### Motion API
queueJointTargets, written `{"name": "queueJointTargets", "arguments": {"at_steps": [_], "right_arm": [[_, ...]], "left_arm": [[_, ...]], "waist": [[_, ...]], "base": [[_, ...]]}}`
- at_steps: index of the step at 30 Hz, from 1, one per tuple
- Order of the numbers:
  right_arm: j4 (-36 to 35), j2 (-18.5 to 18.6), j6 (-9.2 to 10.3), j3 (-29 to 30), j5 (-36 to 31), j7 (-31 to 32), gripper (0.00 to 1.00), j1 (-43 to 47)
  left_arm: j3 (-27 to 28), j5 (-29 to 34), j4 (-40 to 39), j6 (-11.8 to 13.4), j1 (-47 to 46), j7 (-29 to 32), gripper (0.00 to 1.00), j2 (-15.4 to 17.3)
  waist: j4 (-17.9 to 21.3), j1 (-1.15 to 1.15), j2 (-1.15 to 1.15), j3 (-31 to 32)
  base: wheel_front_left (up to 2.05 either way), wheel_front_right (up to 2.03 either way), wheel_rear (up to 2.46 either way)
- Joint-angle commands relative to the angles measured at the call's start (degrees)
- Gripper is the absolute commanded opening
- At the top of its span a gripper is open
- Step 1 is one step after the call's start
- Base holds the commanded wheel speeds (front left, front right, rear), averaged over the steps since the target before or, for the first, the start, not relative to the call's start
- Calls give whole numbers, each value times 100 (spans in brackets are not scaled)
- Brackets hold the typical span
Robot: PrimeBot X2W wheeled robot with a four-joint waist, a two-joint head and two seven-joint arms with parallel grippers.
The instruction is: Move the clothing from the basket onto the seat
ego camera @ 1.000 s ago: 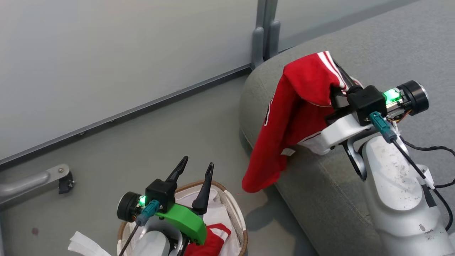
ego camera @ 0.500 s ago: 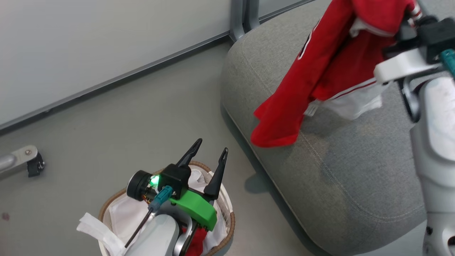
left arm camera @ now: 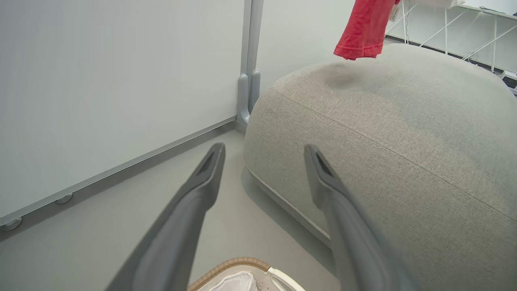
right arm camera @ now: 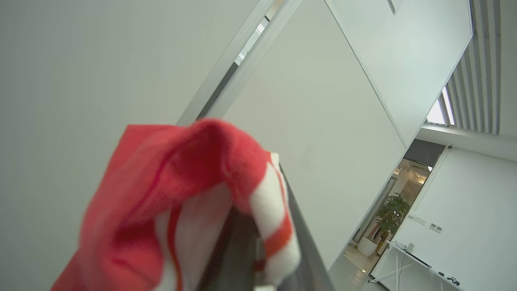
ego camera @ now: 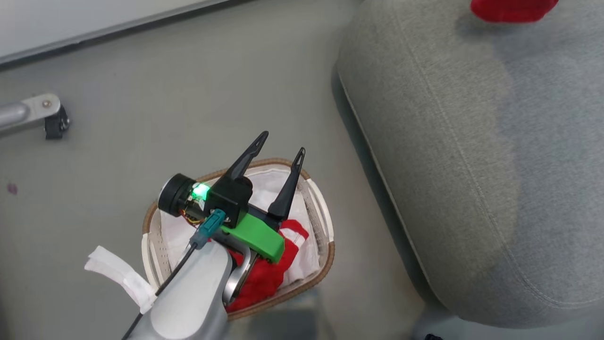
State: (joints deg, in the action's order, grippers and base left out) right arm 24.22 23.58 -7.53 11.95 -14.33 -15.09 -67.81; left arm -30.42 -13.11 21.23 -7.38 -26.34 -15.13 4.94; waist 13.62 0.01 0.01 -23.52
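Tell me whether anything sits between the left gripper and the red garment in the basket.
Nothing visible does. The left gripper hovers open above the basket; the red garment lies uncovered on the white liner beneath its wrist, which hides part of it from the head view.

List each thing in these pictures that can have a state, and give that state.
left end effector, open, over the basket.
right end effector, shut on the held red garment.
held red garment, hanging over the seat, not laid down.
second red garment, crumpled on the liner.
basket, upright on the floor, not emptied.
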Motion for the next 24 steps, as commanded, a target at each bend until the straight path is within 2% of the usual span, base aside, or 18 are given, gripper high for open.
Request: {"name": "queueJointTargets", "arguments": {"at_steps": [1,4,10,17,22,23,24], "right_arm": [[49,30,8,30,-78,-12,0,-31],[139,96,9,170,-190,-12,0,198],[334,-169,9,641,-271,-8,0,1011],[557,-583,9,1084,-406,-8,0,1863],[569,-708,9,1199,-441,-8,0,2225],[542,-745,9,1202,-454,-8,7,2307],[542,-763,9,1211,-447,-8,19,2370]], "left_arm": [[15,64,-29,-18,-182,-3,100,58],[57,113,-64,-17,-296,-3,100,89],[133,181,-117,-18,-348,-3,100,155],[173,206,-97,-18,-283,-3,100,209],[149,220,-63,-18,-248,-3,100,237],[140,224,-58,-18,-233,-3,100,242],[138,224,-52,-18,-218,-3,100,246]], "waist": [[-594,-1,-1,-834],[-689,-1,-1,-1138],[-751,-1,-1,-1492],[-687,-1,-1,-1569],[-586,-1,-1,-1522],[-563,-1,-1,-1504],[-545,-1,-1,-1487]], "base": [[0,0,0],[0,0,0],[0,0,0],[0,0,0],[0,0,0],[0,0,0],[0,0,0]]}}
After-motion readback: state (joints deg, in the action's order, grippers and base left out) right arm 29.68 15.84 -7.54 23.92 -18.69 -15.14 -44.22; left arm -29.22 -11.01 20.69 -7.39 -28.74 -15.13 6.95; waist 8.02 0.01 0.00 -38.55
